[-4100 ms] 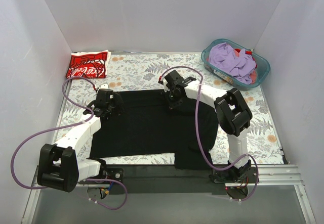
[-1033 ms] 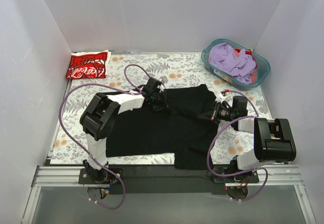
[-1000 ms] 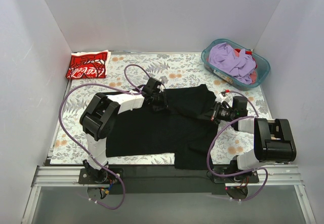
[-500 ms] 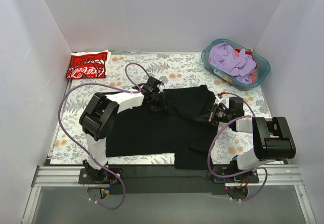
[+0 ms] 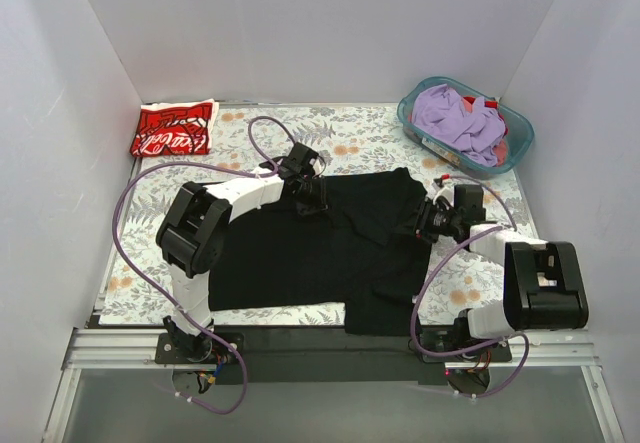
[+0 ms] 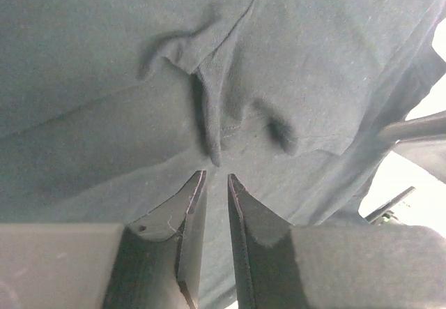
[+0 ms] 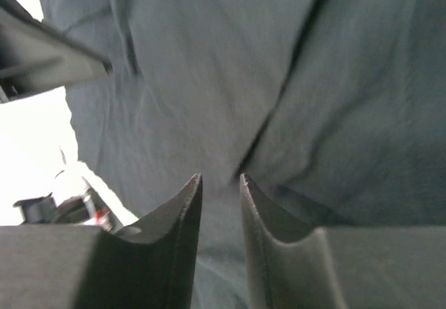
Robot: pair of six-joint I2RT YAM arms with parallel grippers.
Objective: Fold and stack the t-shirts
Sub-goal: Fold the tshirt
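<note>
The black t-shirt (image 5: 300, 258) is lying spread across the floral counter (image 5: 270, 138), its near sleeve drooping over the counter's front edge. The right gripper (image 5: 420, 225) is hovering low at the shirt's right edge, its jaws parted a little and holding nothing, apparently having just let the cloth go. The left gripper (image 5: 312, 198) is working at the far middle edge, its jaws narrow and empty just above a puckered ridge of the fabric, probably to pull a fold line taut. Farther back, the folded red t-shirt (image 5: 173, 128) is waiting in the far left corner as the stack's base, and a teal basket (image 5: 520, 148) is holding lilac laundry (image 5: 455, 118). Four seconds earlier the shirt was lying wider and flatter, with the left arm at its far left corner.
</note>
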